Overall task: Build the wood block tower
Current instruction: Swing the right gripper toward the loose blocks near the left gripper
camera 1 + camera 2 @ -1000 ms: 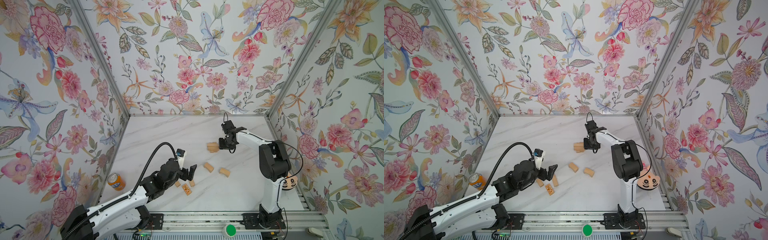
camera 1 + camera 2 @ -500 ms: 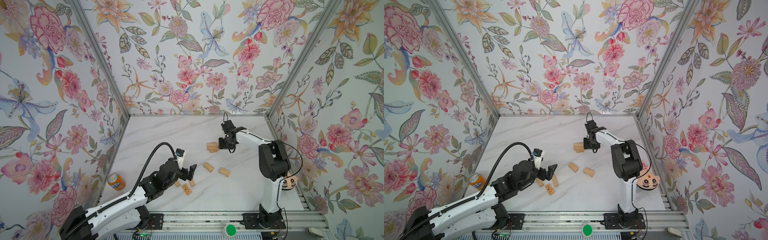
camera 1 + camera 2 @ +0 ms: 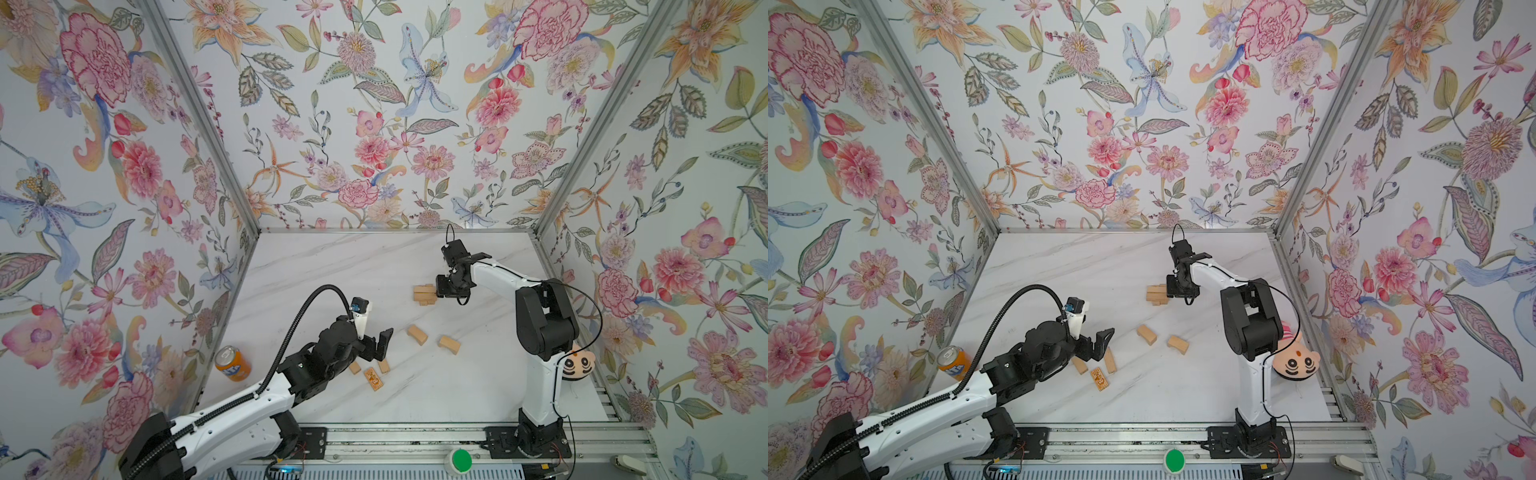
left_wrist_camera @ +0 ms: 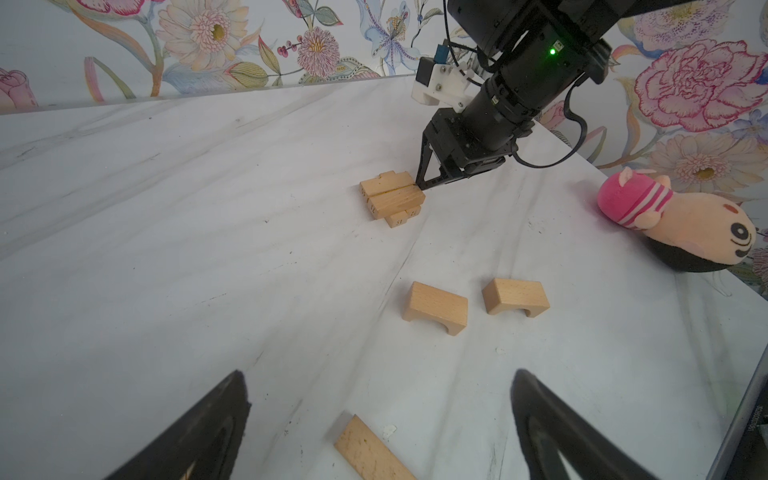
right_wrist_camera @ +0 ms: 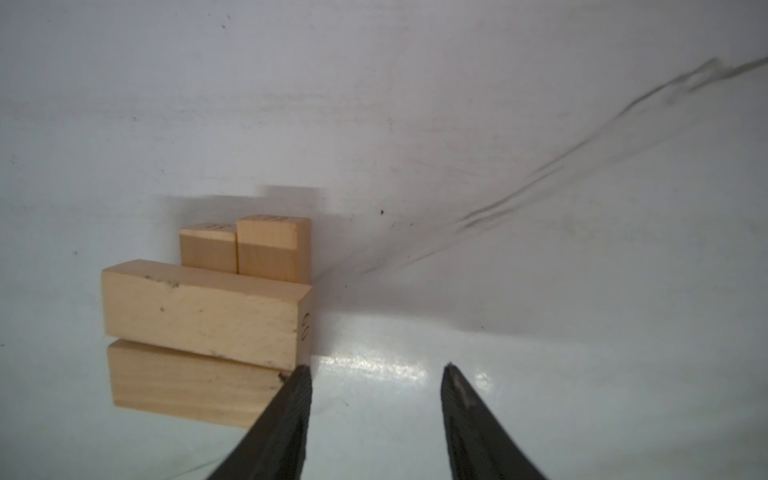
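Since a second ago our right gripper (image 5: 376, 370) has spread its jaws somewhat wider while staying close beside the tower (image 5: 203, 316). We see nothing between them, and one black fingertip (image 5: 297, 386) sits at the corner of the upper bricks, touching or nearly so. We read that as a release after setting or nudging a brick, so this arm looks free to fetch another. The tower, a low stack of light-tan wooden bricks, stands mid-table toward the back: two bricks side by side lie across two below (four in all, as far as we can tell), the lower ends jutting out unevenly. Nearer the front, our left gripper (image 4: 380, 376) hangs spread wide and empty above loose wood blocks (image 4: 434, 307), two of them arched, plus a brick with a dark printed face (image 3: 373, 379), all on the white marble tabletop (image 3: 332, 270).
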